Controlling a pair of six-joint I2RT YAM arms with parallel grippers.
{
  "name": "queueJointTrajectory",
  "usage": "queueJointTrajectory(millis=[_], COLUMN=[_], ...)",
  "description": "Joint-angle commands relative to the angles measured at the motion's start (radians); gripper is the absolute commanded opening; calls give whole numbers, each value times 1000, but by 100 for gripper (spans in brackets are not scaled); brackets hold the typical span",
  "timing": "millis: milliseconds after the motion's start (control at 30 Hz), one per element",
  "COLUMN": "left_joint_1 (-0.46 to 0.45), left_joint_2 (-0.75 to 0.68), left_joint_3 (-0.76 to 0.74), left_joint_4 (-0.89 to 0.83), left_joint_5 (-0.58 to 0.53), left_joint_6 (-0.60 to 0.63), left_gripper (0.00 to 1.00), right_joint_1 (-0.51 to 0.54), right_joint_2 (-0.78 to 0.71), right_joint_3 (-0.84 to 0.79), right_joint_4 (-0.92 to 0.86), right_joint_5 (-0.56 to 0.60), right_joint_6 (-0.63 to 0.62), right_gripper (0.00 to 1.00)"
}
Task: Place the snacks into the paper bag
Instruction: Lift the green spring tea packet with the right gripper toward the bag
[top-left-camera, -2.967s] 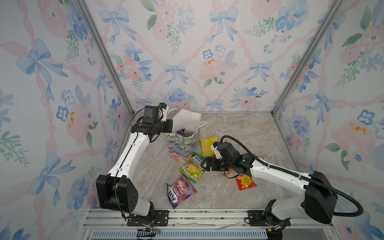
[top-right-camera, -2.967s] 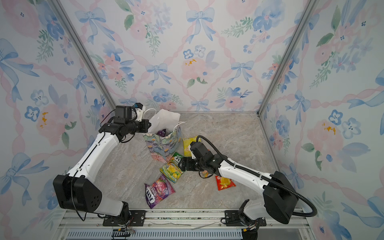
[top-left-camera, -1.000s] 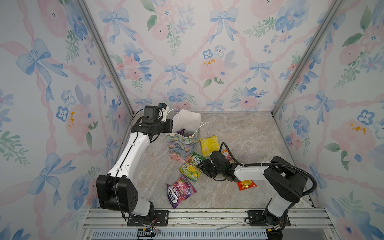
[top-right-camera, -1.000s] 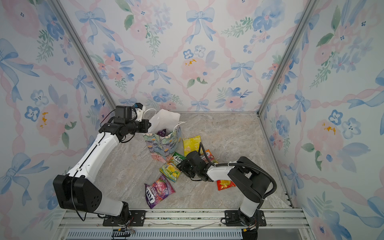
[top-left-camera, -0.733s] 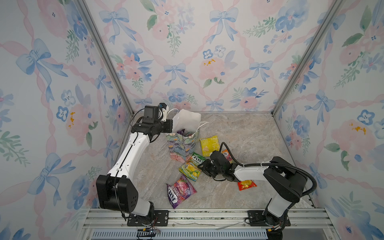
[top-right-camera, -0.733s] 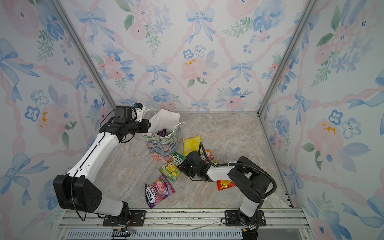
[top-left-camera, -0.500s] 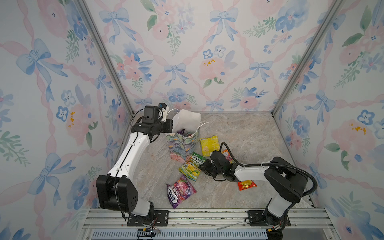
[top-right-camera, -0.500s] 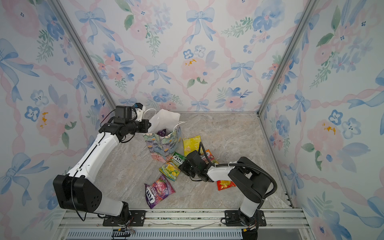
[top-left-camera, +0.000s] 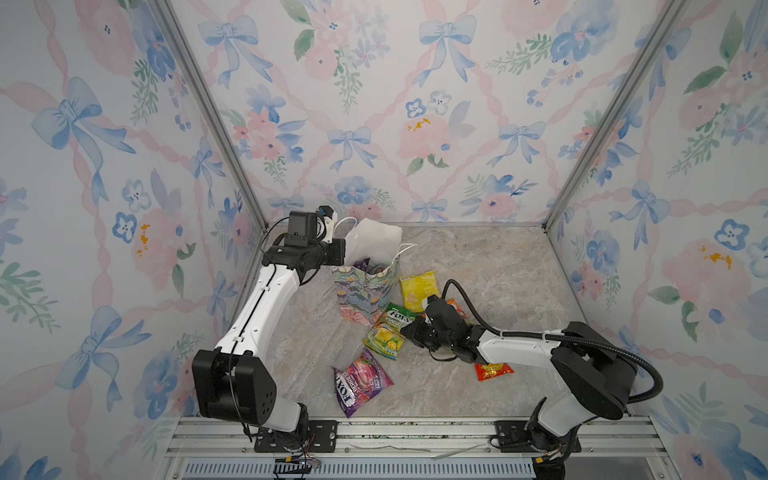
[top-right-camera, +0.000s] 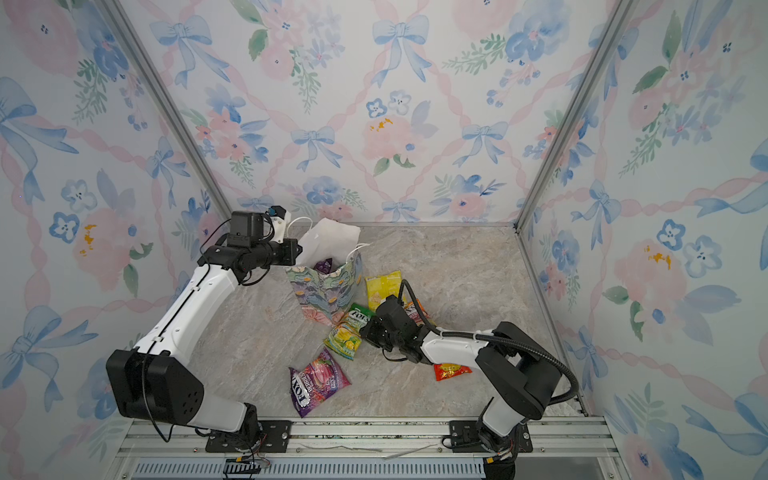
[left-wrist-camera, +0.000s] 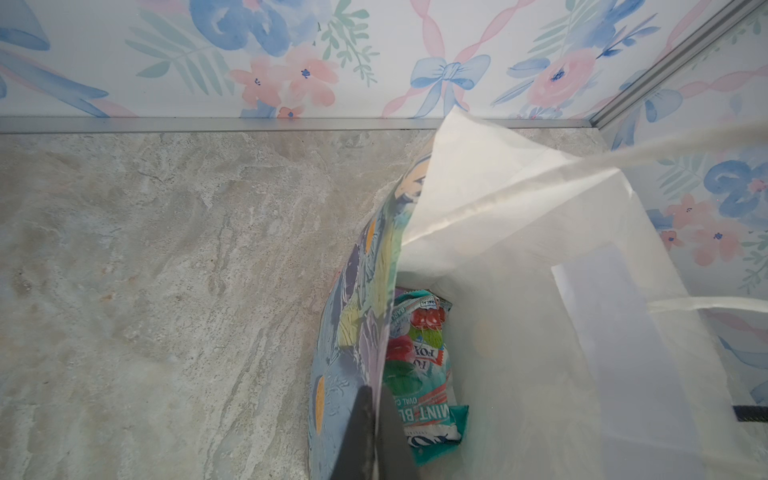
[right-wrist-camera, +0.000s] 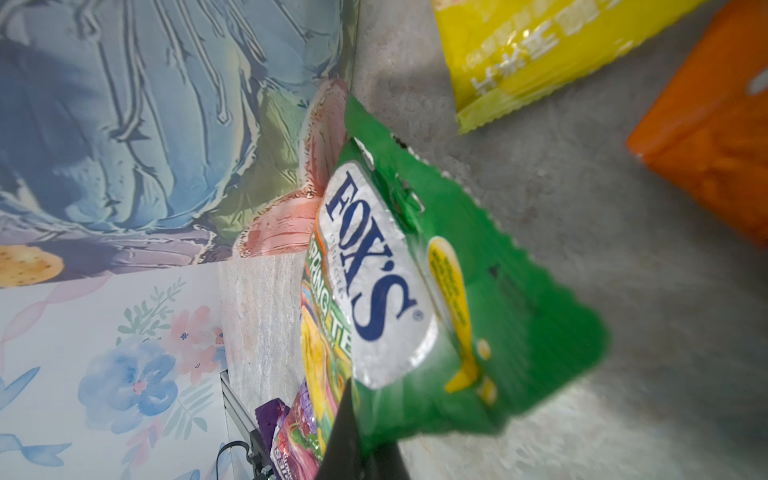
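right wrist view has the right gripper (right-wrist-camera: 361, 419) with its jaws pressed together on one edge of the glossy green-and-yellow fox's candy packet (right-wrist-camera: 395, 291). the packet sits just beside the foot of the upright flower-printed paper gift bag (top-left-camera: 361, 291), on its near right. i cannot tell whether it has left the marble-look tabletop (top-left-camera: 478, 257). the left gripper (left-wrist-camera: 376, 415) pinches the bag's left wall at the rim, holding the mouth wide. a teal fox's mint packet (left-wrist-camera: 424, 374) already lies inside.

to my eye this is the grasp on one more snack, only just made. next it wants a lift well above the rim, a short carry far and left over the opening, then a release. the bag stands taller than the packet, so a low swing would likely knock the near wall. the thin white cord handle (top-left-camera: 405, 248) arches by the right side of the mouth and could snag.

the far right of the tabletop gives swinging room. close round the arm wait a plain yellow packet (top-left-camera: 417, 289), an orange packet (top-left-camera: 454, 304) and a red-and-yellow packet (top-left-camera: 494, 370). a purple berries packet (top-left-camera: 361, 380) lies nearer, apart.
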Motion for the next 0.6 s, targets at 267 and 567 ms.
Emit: queueJointTrajectory(millis=[267, 567], left_joint_1=[7, 5], left_joint_2=[5, 6], left_joint_3=[-17, -15], left_joint_4=[-29, -29], left_joint_5=[-1, 0], left_joint_6=[13, 12], left_gripper=[0, 0], right_joint_1=[-76, -220], right_joint_2=[-217, -315], right_joint_3=[107, 191], right_joint_4=[-288, -458], right_joint_5=[17, 14], right_joint_6=[-216, -363], right_gripper=[0, 0])
